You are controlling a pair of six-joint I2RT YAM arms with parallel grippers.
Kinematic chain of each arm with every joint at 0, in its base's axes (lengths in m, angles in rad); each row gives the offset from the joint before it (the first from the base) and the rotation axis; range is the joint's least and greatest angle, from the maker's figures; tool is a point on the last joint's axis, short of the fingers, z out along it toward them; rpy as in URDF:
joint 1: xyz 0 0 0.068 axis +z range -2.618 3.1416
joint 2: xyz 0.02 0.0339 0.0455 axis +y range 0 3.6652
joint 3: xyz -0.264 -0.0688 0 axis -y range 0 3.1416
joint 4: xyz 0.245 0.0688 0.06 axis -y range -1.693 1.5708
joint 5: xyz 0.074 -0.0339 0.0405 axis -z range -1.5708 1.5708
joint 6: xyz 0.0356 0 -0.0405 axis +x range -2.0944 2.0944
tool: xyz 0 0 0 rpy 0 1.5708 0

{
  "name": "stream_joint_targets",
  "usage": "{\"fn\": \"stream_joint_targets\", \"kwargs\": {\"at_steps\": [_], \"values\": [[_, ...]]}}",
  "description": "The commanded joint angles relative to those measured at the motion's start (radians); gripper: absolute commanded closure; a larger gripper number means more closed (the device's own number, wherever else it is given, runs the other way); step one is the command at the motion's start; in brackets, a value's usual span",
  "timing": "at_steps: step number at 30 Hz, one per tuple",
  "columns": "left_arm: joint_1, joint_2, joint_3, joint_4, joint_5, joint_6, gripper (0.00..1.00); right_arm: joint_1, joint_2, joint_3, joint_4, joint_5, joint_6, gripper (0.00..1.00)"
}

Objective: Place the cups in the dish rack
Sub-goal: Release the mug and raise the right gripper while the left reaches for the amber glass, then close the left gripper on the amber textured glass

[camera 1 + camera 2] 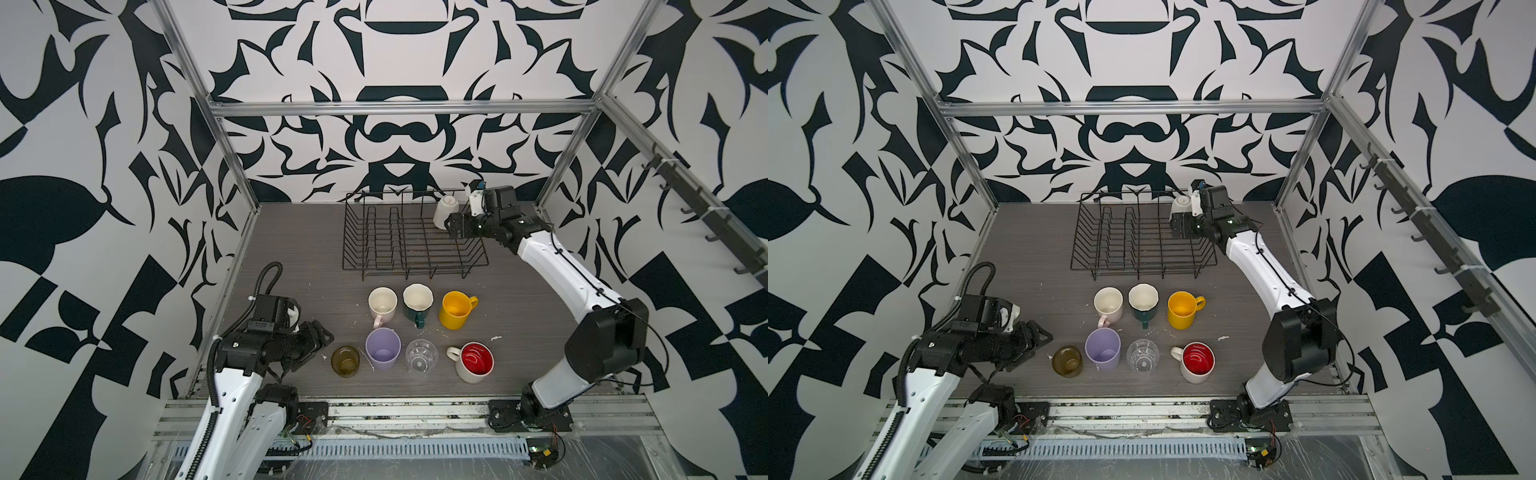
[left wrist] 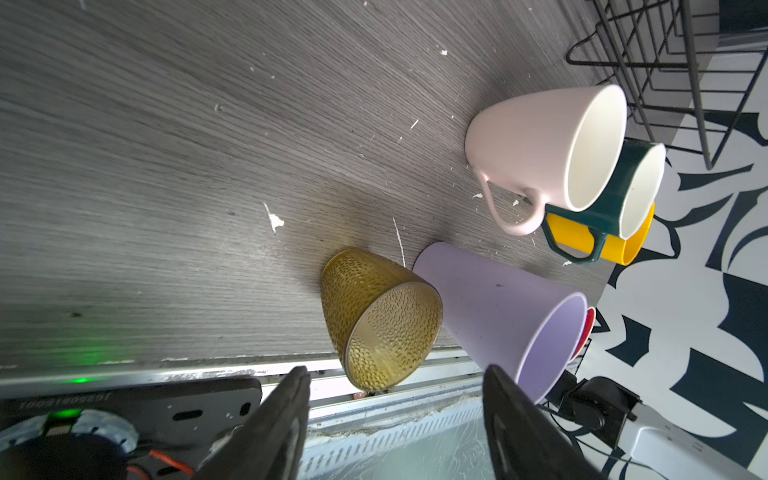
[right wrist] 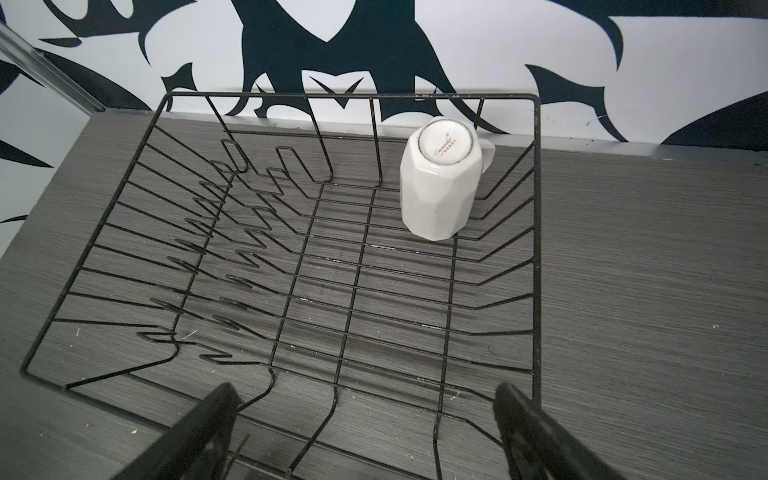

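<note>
The black wire dish rack (image 1: 415, 268) (image 1: 1142, 266) (image 3: 349, 96) stands at the back of the table. A white faceted mug (image 1: 444, 212) (image 3: 438, 187) sits upside down in its back right corner. My right gripper (image 1: 452, 226) (image 3: 365, 390) hovers open over the rack's right side, apart from that mug. On the table in front stand pale pink (image 1: 382, 305), dark green (image 1: 417, 303) and yellow (image 1: 455, 309) mugs, an olive glass (image 1: 345, 360) (image 2: 380, 316), a lilac tumbler (image 1: 382, 349) (image 2: 498, 316), a clear glass (image 1: 421, 355) and a red-lined mug (image 1: 476, 361). My left gripper (image 1: 329, 336) (image 2: 397, 370) is open, empty, just short of the olive glass.
Aluminium frame posts (image 1: 232, 158) and patterned walls close in the grey table (image 1: 291, 249) at the back and sides. A metal rail with cabling (image 1: 395, 415) runs along the front edge. Hooks (image 1: 706, 216) line the right wall.
</note>
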Motion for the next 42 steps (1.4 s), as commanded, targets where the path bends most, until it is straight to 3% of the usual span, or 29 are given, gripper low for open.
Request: {"fn": "stream_joint_targets", "kwargs": {"at_steps": [1, 10, 15, 18, 35, 42], "values": [[-0.031, -0.009, -0.013, -0.018, -0.038, -0.048, 0.32, 0.005, -0.056, -0.019, 0.035, -0.008, 0.015, 0.02], [-0.217, 0.007, -0.048, 0.037, -0.141, -0.199, 0.35, 0.004, -0.101, -0.049, 0.036, -0.011, 0.016, 0.02], [-0.378, 0.089, -0.056, 0.068, -0.259, -0.285, 0.35, 0.005, -0.119, -0.063, 0.035, -0.009, 0.017, 0.02], [-0.431, 0.141, -0.055, 0.069, -0.301, -0.313, 0.35, 0.003, -0.131, -0.071, 0.035, -0.006, 0.014, 0.02], [-0.493, 0.228, -0.124, 0.182, -0.355, -0.350, 0.42, 0.004, -0.161, -0.114, 0.046, -0.002, 0.015, 0.02], [-0.496, 0.266, -0.147, 0.226, -0.381, -0.346, 0.49, 0.004, -0.156, -0.129, 0.057, -0.007, 0.020, 0.02]]}}
